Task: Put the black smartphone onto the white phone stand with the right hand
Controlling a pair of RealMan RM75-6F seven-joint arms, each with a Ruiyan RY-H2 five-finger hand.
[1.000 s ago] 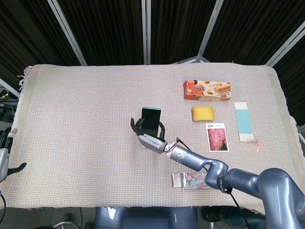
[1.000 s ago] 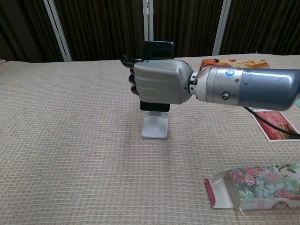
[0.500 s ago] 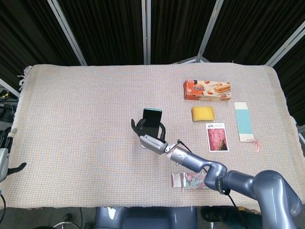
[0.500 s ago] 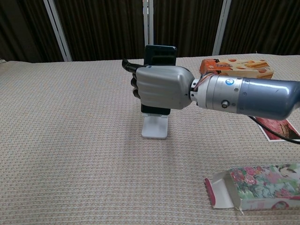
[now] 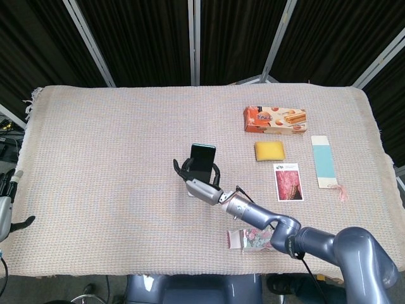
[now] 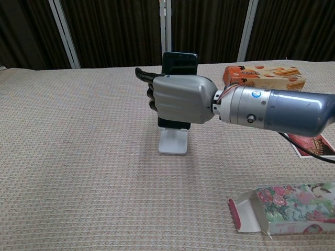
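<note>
The black smartphone (image 5: 202, 156) (image 6: 179, 60) stands nearly upright over the white phone stand (image 6: 173, 142), whose base shows on the cloth below it. My right hand (image 5: 199, 186) (image 6: 180, 99) wraps the phone's middle from the near side. Its dark fingers (image 5: 179, 168) show on both sides of the phone, and the thumb (image 6: 141, 73) sticks out to the left. The phone's lower end shows below the hand, at the stand. My left hand (image 5: 9, 206) hangs at the table's left edge, holding nothing, fingers apart.
An orange snack box (image 5: 275, 120) (image 6: 264, 76), a yellow pad (image 5: 269, 151), a photo card (image 5: 288, 182) and a pale blue strip (image 5: 324, 162) lie at the right. An opened floral carton (image 5: 252, 240) (image 6: 285, 208) sits near the front edge, under my right forearm.
The phone has shifted slightly right and leans slightly more to the right over the stand. My right hand's thumb still sticks out to the left. The left hand has not moved.
</note>
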